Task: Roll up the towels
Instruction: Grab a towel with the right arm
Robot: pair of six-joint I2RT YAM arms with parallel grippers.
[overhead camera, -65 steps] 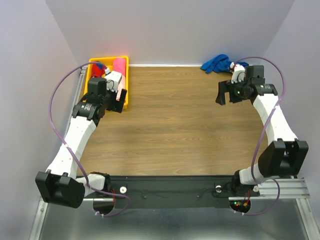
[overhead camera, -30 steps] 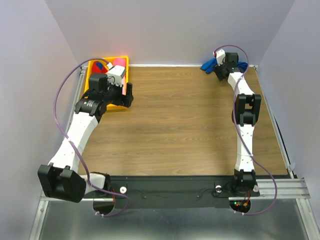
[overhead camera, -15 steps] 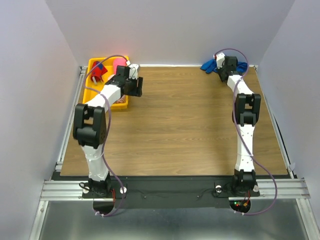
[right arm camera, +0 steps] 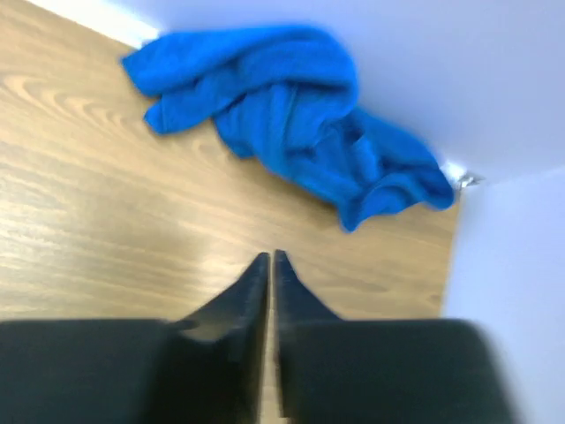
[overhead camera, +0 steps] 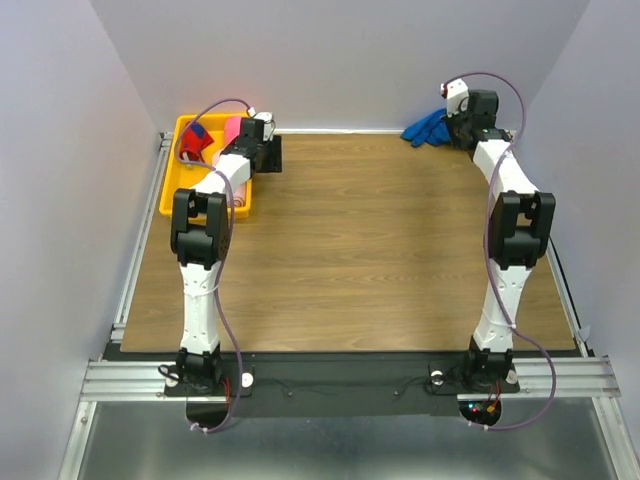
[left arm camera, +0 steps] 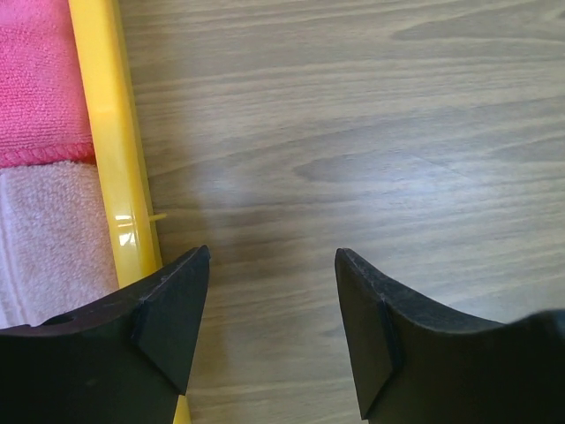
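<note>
The royal blue towel lies crumpled in the far right corner of the table. My right gripper hovers just beside it. In the right wrist view the gripper is shut with nothing between its fingers, and the blue towel is a short way ahead of the tips. My left gripper stands open over bare wood, next to the yellow tray's rim. Inside the tray lie a hot pink towel and a pale pink towel.
The yellow tray sits at the far left of the table and also holds a red and blue item. Both arms are stretched far out toward the back wall. A side wall stands close beside the blue towel.
My right gripper has shut empty and shifted straight back, to just beside the blue towel. My left arm has reached farther back along the tray's right rim, its jaws slightly narrower.
</note>
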